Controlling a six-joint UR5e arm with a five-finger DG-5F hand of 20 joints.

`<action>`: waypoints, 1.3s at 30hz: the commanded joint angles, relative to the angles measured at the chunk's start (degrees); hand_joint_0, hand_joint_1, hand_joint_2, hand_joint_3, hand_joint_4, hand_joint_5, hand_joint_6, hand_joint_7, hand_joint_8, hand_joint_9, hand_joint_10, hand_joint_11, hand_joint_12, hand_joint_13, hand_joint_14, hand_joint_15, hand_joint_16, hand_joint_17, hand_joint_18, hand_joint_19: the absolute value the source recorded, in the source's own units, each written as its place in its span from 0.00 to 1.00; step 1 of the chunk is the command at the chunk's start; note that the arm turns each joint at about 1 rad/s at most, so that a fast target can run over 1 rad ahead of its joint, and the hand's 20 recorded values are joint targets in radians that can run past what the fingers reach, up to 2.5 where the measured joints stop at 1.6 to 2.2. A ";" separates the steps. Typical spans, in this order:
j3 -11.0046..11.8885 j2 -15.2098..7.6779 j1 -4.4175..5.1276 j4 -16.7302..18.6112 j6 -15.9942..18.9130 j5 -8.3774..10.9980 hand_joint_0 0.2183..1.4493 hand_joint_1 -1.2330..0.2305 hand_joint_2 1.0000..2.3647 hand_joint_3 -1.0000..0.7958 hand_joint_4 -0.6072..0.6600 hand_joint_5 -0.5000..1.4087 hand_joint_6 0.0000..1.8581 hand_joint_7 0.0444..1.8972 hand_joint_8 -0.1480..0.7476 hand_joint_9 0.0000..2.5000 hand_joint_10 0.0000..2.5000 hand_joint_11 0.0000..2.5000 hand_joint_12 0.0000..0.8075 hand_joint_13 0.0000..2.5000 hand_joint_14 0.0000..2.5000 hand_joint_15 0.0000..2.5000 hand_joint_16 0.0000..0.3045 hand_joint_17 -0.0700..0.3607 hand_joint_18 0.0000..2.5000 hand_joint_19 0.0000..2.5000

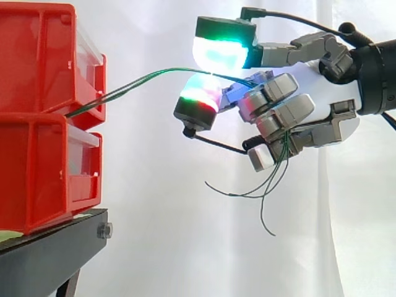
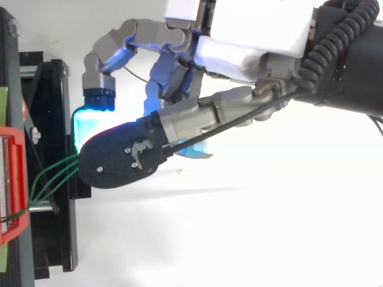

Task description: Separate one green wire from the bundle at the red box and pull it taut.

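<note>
White curtain (image 1: 154, 247) | hand (image 1: 318, 93) pinches green wires (image 1: 154, 72) | side view: loose ends (image 1: 263, 201) dangle

The green wires (image 1: 148, 75) are hidden where the red box (image 1: 37, 55) is entered; the box itself is cut off leftward.

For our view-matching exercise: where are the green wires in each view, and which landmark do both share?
Side view: green wires arch from the red box at left to the hand, upper centre.
Top view: lower left, between the red box and the hand.
Shared landmark: the red box.
</note>
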 commanded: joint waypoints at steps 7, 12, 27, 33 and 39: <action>0.00 -0.03 0.03 -0.02 -0.22 0.00 0.32 0.35 0.00 0.31 0.59 0.16 0.48 0.51 0.47 0.47 0.27 0.66 0.40 0.60 0.00 0.67 0.18 0.45 0.41 0.27; 0.00 -0.03 0.03 0.07 -0.22 0.00 0.32 0.37 0.00 0.29 0.59 0.16 0.48 0.51 0.47 0.47 0.27 0.66 0.41 0.60 0.00 0.67 0.18 0.45 0.41 0.27; 0.00 -0.03 0.12 0.07 0.13 0.09 0.37 0.31 0.01 0.32 0.54 0.15 0.48 0.50 0.47 0.46 0.27 0.66 0.41 0.60 0.00 0.66 0.18 0.45 0.41 0.25; -0.09 -0.03 0.03 0.07 0.13 0.00 0.39 0.27 0.00 0.28 0.55 0.16 0.48 0.50 0.48 0.46 0.27 0.66 0.41 0.60 0.00 0.66 0.18 0.45 0.41 0.25; -0.09 -0.03 -0.15 0.25 -0.22 0.00 0.39 0.26 0.00 0.28 0.57 0.15 0.48 0.49 0.47 0.46 0.27 0.65 0.41 0.60 0.00 0.67 0.17 0.44 0.41 0.25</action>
